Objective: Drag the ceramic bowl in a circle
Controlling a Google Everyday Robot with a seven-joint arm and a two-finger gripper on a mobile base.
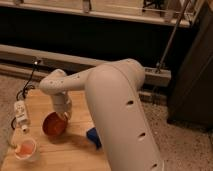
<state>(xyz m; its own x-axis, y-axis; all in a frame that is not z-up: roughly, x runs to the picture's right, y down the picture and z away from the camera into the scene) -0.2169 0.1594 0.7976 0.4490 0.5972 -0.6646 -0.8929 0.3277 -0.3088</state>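
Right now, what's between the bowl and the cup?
Only bare table, in the camera view. The claw is at the rim of the bowl, opposite the cup.

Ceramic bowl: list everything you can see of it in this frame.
The ceramic bowl is small, round and shallow, a glossy reddish-orange shading to brown that looks glazed. Nothing shows inside it. It sits on the left part of the wooden table. The end effector is at its upper right rim, seemingly in contact, but the grip itself is hidden. The clear cup stands to its lower left and the blue sponge to its right, both apart from it.
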